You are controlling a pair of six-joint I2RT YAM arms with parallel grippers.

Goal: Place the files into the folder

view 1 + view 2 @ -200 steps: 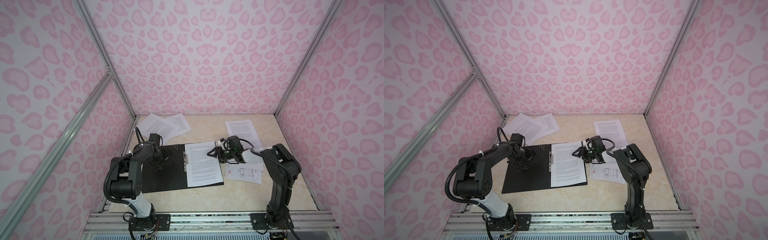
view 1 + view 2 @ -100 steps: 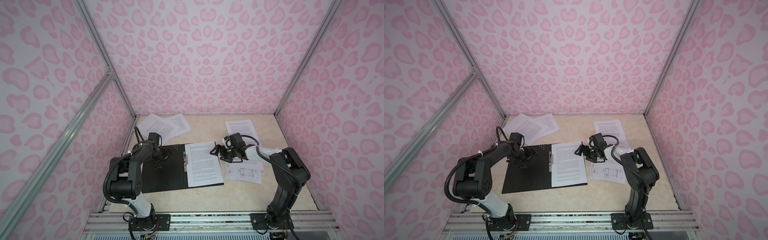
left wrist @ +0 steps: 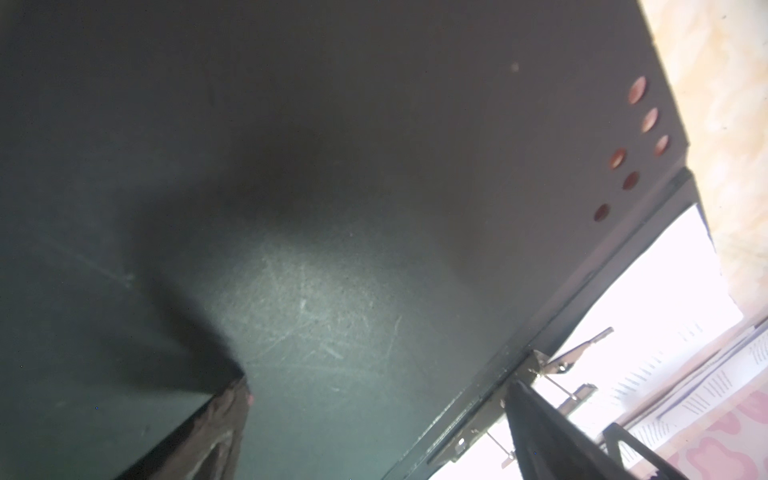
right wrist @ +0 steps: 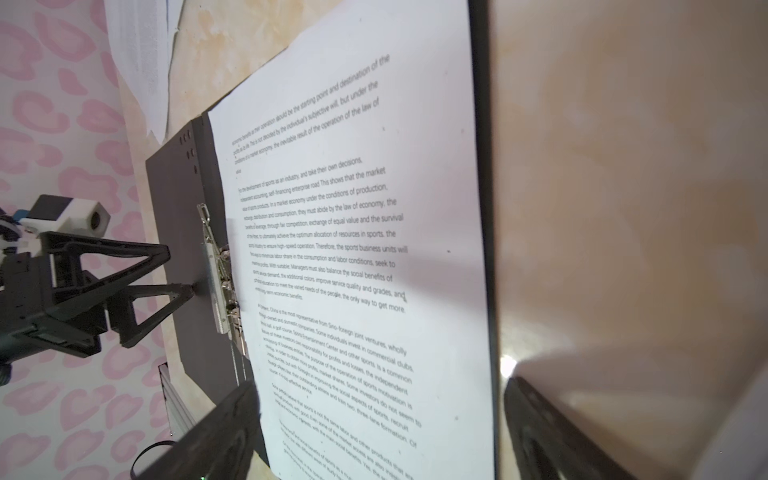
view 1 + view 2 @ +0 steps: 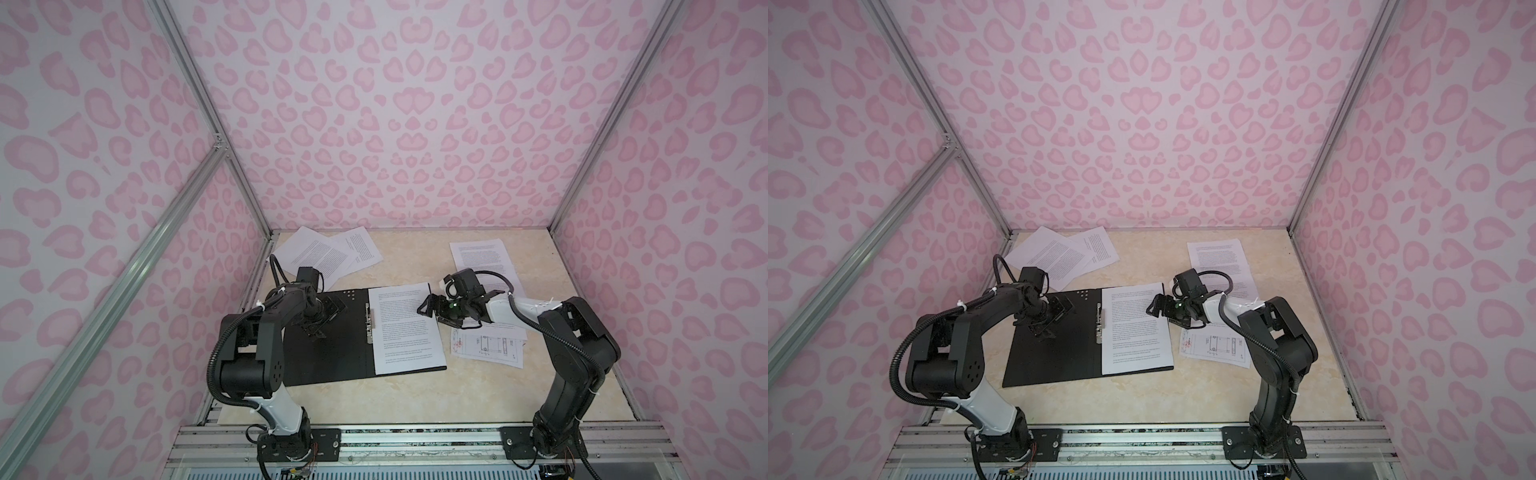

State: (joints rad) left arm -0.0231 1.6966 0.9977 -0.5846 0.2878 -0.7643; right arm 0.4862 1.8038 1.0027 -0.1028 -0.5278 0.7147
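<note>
The folder (image 5: 332,349) (image 5: 1050,353) lies open with its black inside up, and one printed file (image 5: 405,328) (image 4: 353,249) rests on its right half beside the metal clip (image 5: 369,322) (image 4: 216,270). My left gripper (image 5: 322,318) (image 3: 382,415) is open, and its fingertips (image 4: 189,287) rest on the folder's left flap (image 3: 291,208) near the clip. My right gripper (image 5: 434,311) (image 4: 382,415) hangs open over that file's right edge, holding nothing. Other files lie loose: two at the back left (image 5: 320,253), one at the back right (image 5: 482,257), and a drawing sheet (image 5: 490,347) right of the folder.
Pink-patterned walls close in the beige table (image 5: 415,399) on three sides. Aluminium rails (image 5: 415,440) carry both arm bases at the front. The right arm (image 5: 573,332) reaches over the drawing sheet.
The right gripper's jaws have spread wider, and that arm's elbow has swung out to the right. The left arm and the folder have not moved.
</note>
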